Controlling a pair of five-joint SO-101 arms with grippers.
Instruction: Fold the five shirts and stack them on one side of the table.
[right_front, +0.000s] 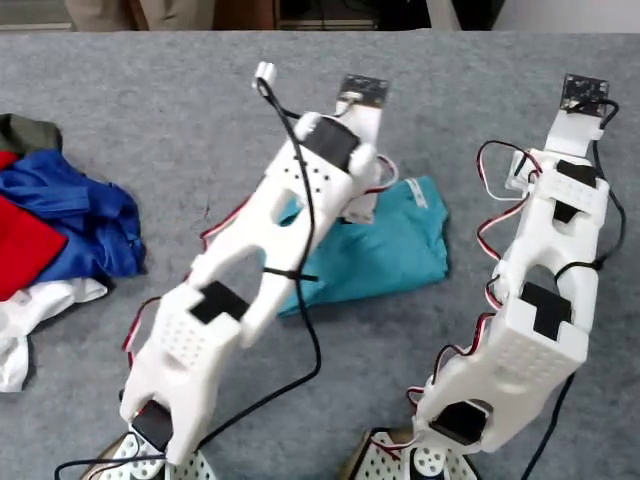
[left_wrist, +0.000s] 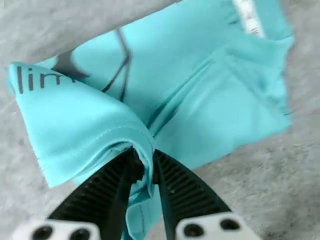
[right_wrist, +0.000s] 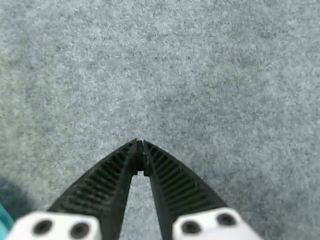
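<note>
Arm (right_front: 235, 300) outstretched, left gripper (left_wrist: 146, 157) tight on teal shirt (left_wrist: 200, 90) fold.

**High view.** Soft, even light falls from above on the grey tabletop (right_front: 420, 90); the room beyond its far edge lies dark. The left arm (right_front: 250, 290) and the right arm (right_front: 540, 300) cast only faint, diffuse shadows toward the tabletop's near edge. Their white shells are bright, without glare. The teal shirt (right_front: 390, 250) is slightly dimmed where the left arm crosses it.

**Left wrist view.** The shirt is brightly lit, with shade in its folds, deepest where the left gripper (left_wrist: 145, 165) pinches the cloth.

**Right wrist view.** Light on the tabletop is uniform, with a darker patch beside the right gripper (right_wrist: 140, 152).
</note>
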